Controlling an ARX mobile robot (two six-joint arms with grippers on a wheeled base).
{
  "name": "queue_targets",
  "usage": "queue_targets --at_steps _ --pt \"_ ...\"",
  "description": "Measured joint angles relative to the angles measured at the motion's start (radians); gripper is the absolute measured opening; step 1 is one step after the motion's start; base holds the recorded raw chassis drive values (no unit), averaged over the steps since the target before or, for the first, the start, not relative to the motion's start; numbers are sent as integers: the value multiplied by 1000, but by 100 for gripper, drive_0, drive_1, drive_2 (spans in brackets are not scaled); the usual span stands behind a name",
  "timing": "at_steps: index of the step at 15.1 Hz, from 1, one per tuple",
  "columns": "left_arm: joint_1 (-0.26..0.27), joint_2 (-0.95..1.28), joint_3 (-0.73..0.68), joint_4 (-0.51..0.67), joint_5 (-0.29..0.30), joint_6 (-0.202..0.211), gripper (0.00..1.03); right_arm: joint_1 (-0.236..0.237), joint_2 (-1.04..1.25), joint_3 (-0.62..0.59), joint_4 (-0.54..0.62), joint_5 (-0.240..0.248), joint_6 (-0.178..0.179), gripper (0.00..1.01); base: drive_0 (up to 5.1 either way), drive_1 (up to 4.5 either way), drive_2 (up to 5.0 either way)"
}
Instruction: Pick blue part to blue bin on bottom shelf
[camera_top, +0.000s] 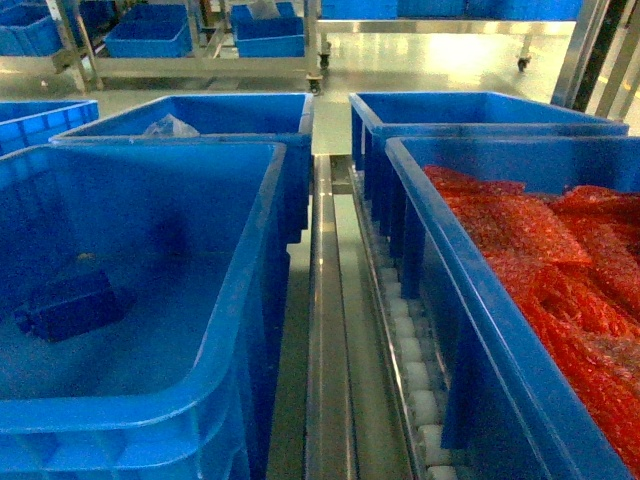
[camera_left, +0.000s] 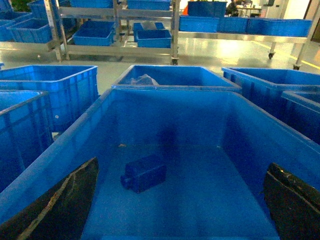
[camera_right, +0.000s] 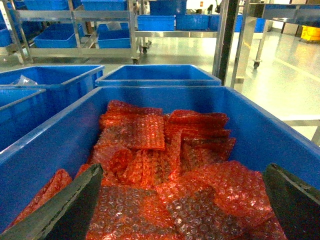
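The blue part (camera_top: 68, 303), a small dark navy block, lies on its side on the floor of a large blue bin (camera_top: 245, 290) at the left of the head view. In the left wrist view the blue part (camera_left: 145, 172) rests left of centre inside that blue bin (camera_left: 175, 89). My left gripper (camera_left: 181, 165) hangs open above the bin's near end, nothing between its fingers (camera_left: 65, 200). My right gripper (camera_right: 183, 167) is open over another crate (camera_right: 280, 130), holding nothing. Neither gripper shows in the head view. A steel rail (camera_top: 325, 330) and white rollers (camera_top: 412, 370) of the shelf run between the crates.
The right crate (camera_top: 470, 300) is filled with red bubble-wrap bags (camera_top: 560, 260), which are the red bubble-wrap bags (camera_right: 165, 160) under my right gripper. Behind stand two more blue crates (camera_top: 215, 120), one with a clear bag (camera_top: 170, 127). Steel racks with further crates (camera_top: 150, 30) line the far floor.
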Motion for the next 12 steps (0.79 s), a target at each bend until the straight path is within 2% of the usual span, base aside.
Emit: queue_targets --at_steps 12 --pt "0 0 0 0 0 0 98 0 0 0 0 0 0 98 0 0 0"
